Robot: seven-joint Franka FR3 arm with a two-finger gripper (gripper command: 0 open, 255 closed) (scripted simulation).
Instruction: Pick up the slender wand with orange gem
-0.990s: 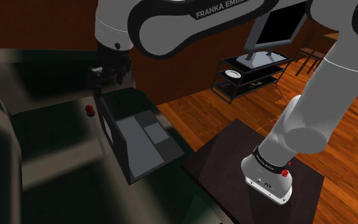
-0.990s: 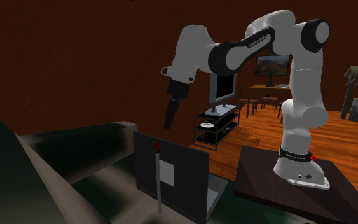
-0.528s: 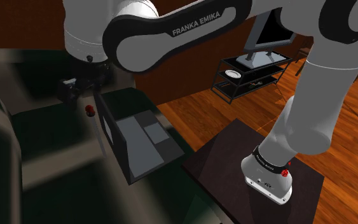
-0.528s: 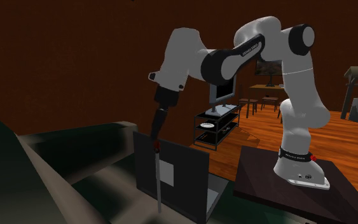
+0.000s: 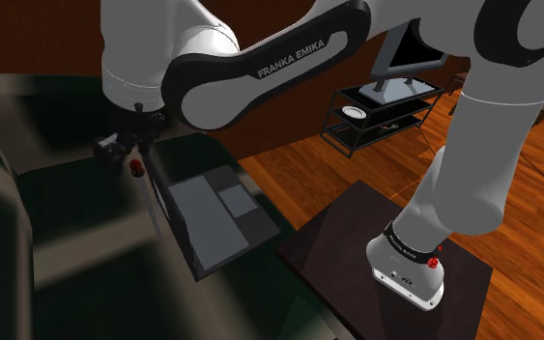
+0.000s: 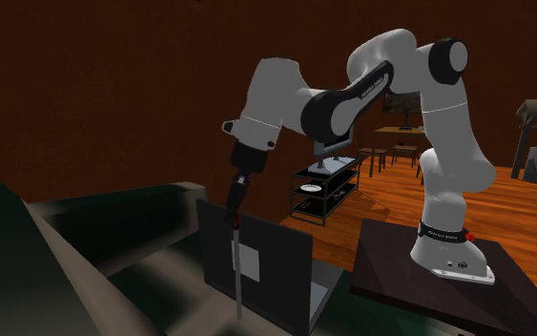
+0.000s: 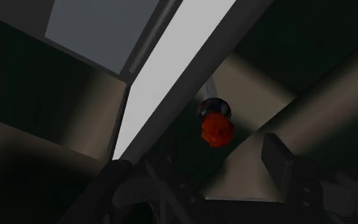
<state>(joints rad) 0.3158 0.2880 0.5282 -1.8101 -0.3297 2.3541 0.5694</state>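
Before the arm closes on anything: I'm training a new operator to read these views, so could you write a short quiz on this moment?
1. True or false: the black two-finger gripper is shut on the orange-red gem that tops the slender pale wand.
2. Which thing stands right beside the upright wand? A) the open grey laptop B) a television C) the robot's stand
3. Fill in: in the second exterior view, the gripper hangs directly ____ the gem.

Key
1. False: its fingers stand apart and do not touch the gem.
2. A
3. above
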